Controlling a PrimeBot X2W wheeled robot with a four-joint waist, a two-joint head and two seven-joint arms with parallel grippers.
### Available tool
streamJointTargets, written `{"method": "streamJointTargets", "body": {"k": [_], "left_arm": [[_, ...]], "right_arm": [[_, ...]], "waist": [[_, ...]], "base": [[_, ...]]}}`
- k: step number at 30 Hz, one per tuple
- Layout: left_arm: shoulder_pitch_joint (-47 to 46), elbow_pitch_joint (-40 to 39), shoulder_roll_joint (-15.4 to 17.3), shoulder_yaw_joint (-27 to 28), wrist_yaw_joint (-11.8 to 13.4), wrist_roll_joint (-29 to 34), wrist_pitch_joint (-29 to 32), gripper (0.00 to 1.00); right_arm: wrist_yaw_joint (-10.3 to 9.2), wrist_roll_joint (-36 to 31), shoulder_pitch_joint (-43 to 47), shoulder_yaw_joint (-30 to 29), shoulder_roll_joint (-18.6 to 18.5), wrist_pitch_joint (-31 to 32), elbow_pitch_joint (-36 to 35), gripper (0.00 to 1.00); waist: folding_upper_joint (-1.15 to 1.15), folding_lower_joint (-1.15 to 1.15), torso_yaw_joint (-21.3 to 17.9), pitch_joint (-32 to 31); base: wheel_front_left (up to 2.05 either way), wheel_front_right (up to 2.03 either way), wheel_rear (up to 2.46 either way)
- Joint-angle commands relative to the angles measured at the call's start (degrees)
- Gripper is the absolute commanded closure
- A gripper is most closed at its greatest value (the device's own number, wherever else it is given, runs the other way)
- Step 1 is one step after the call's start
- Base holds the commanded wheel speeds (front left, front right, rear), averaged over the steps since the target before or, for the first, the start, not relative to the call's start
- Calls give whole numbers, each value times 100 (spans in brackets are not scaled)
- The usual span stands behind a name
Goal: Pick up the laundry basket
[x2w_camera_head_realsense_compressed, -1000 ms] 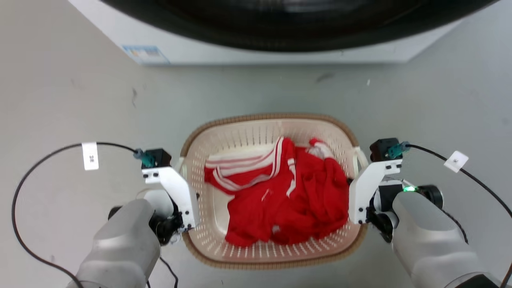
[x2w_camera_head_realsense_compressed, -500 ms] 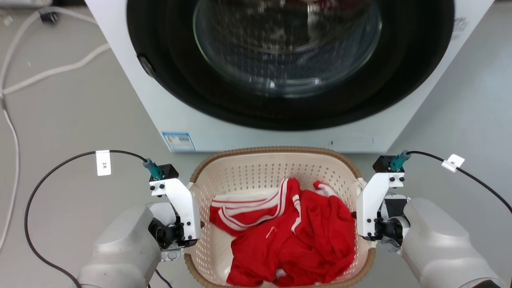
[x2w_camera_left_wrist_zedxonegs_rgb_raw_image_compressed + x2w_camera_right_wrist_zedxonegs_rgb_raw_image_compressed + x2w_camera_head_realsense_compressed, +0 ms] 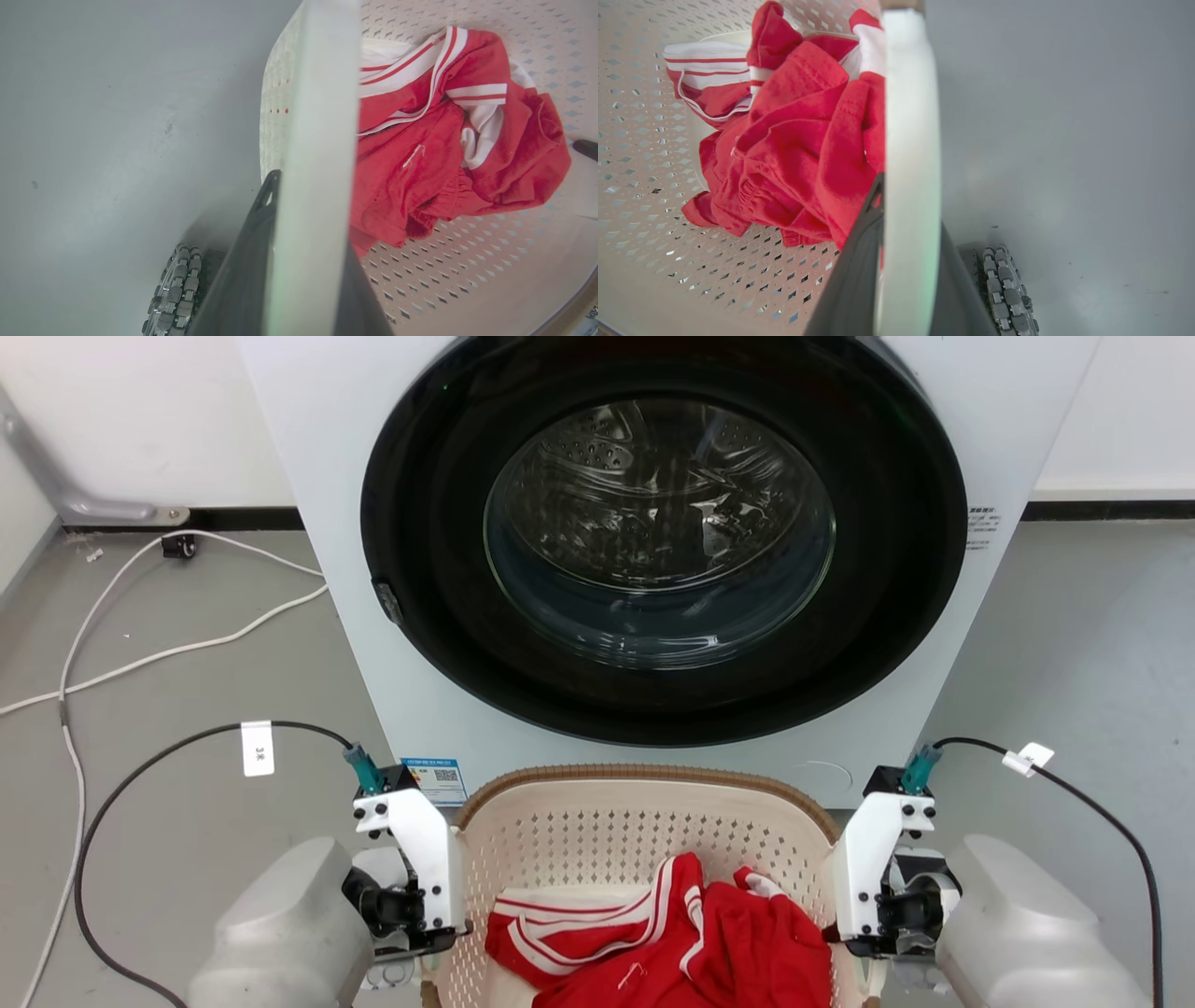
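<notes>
My left claw [image 3: 309,219] and right claw [image 3: 910,205] are both gripping the laundry basket [image 3: 644,775], one at each side, holding it between them on the near side of the washing machine [image 3: 308,476]. My head is rising and bringing the whole door into sight, while the basket is staying clamped. I judge the lift is under way.

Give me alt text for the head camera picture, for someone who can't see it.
The left gripper and right gripper hold a cream basket by its sides before a white washing machine with a dark round door. Red-and-white clothes lie in the basket; cables trail on the grey floor.
</notes>
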Motion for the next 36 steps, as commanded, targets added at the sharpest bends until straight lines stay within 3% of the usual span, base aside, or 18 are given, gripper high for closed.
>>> {"method": "streamJointTargets", "body": {"k": [1,36], "left_arm": [[70,48,102,12,-16,-29,-40,100],[322,16,30,-98,-16,-151,-190,100]], "right_arm": [[0,18,108,-15,-124,48,57,100],[0,-149,63,-87,-141,-165,56,100]], "waist": [[0,1,-5,-41],[0,1,14,-65]], "base": [[0,0,0],[0,0,0]]}}
